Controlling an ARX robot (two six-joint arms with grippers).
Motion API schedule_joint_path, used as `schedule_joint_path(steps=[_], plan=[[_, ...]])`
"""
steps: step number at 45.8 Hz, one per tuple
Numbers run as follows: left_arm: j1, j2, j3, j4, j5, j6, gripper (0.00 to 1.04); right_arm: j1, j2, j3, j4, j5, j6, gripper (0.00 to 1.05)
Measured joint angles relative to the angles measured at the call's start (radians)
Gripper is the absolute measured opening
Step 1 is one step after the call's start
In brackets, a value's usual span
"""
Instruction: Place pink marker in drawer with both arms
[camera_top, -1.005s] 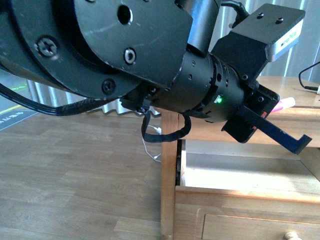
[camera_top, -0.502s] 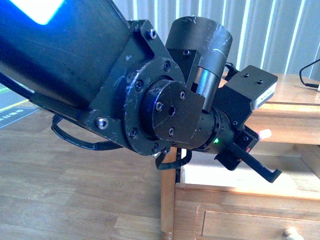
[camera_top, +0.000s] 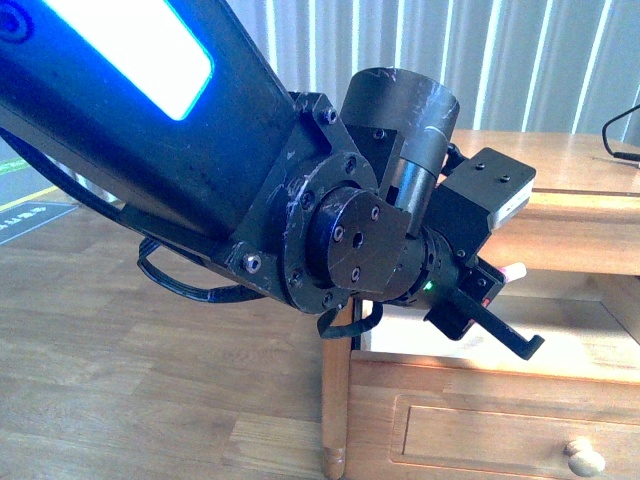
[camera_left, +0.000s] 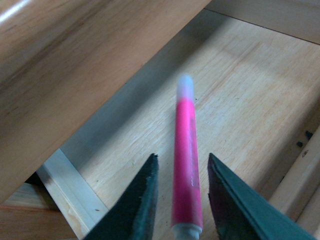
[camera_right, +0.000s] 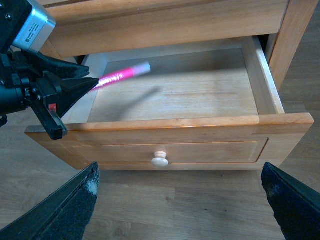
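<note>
Drawer (camera_right: 225, 150) honey wood, smooth satin; pink marker (camera_left: 186, 155) glossy plastic.

Front view, vs a second ago: left arm (camera_top: 330, 200) now sits further from the camera, so more of its upper link shows, incl. the lit blue panel (camera_top: 130, 45). left gripper (camera_left: 180, 156) is lower and further left, down from tabletop (camera_top: 570, 160) level to the drawer (camera_top: 560, 375) opening. pink marker (camera_top: 513, 270) is lower with it. Drawer knob (camera_top: 585, 455) is now fully in view.
</note>
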Motion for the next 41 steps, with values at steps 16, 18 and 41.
schedule_joint_path(steps=[16,18,41], plan=[[0.001,-0.032,-0.078,0.08,-0.138,-0.006,0.8,0.0,0.0,0.0,0.0,0.0,0.0,0.96],[0.003,-0.056,-0.11,0.108,-0.186,-0.011,0.89,0.0,0.0,0.0,0.0,0.0,0.0,0.96],[0.056,-0.637,-0.629,0.28,-0.394,-0.183,0.98,0.0,0.0,0.0,0.0,0.0,0.0,0.96]])
